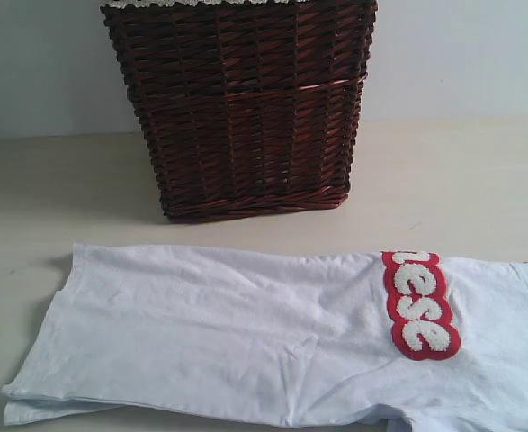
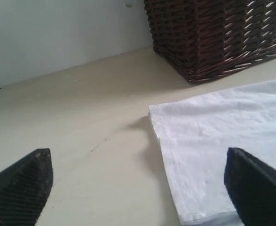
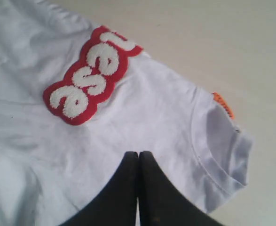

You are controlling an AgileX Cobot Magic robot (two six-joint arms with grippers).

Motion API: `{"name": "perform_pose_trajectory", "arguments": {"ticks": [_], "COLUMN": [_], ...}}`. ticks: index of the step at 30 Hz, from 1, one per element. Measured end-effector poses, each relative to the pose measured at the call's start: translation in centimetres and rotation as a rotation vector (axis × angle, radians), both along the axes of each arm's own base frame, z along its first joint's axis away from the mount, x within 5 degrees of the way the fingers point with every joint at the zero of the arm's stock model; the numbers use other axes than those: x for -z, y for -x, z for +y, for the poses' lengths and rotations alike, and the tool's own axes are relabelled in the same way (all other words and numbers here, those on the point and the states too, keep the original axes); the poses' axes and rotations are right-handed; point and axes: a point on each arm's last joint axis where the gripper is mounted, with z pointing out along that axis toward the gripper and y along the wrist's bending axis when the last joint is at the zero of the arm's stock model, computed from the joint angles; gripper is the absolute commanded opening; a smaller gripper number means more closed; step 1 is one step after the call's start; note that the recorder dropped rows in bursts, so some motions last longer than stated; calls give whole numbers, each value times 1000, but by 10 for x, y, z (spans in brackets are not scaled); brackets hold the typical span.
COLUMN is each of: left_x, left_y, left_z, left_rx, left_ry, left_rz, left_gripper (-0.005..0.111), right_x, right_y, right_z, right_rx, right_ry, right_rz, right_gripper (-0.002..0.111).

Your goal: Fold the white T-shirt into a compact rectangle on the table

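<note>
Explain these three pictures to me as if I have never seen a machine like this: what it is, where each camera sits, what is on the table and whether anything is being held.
This is a robot with two arms, each ending in two gripping fingers. One picture comes from a camera off the arms: it shows a white T-shirt lying partly folded on a pale table, with a dark wicker basket behind it. The other two come from cameras on the wrists. The left gripper hangs wide open near the shirt's hem corner, empty. The right gripper is closed, fingers pressed together, above the shirt near the collar and the red band with fuzzy letters. Neither holds anything, as far as I can see.
</note>
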Motion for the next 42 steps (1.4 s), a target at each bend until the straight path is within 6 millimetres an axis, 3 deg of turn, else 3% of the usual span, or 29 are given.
{"name": "perform_pose_trajectory", "arguments": {"ticks": [3, 8, 13, 22, 33, 38, 42], "left_x": [0, 0, 0, 0, 0, 0, 0], "left_y": [0, 0, 0, 0, 0, 0, 0], "left_z": [0, 0, 0, 0, 0, 0, 0], "left_rx": [0, 0, 0, 1, 1, 1, 1], "left_ry": [0, 0, 0, 0, 0, 0, 0], "left_rz": [0, 0, 0, 2, 2, 2, 2], "left_gripper": [94, 94, 94, 94, 94, 94, 94], "right_x": [5, 43, 86, 151, 165, 158, 121], "right_y": [-34, -76, -100, -135, -211, -224, -225], "right_z": [-6, -11, -17, -36, -47, -44, -42], "right_rx": [-73, -198, -204, -194, -80, -63, -65], "right_ry": [-26, -81, -108, 31, 12, 54, 81], "right_rz": [99, 234, 297, 274, 131, 83, -14], "right_gripper": [0, 0, 0, 0, 1, 19, 40]}}
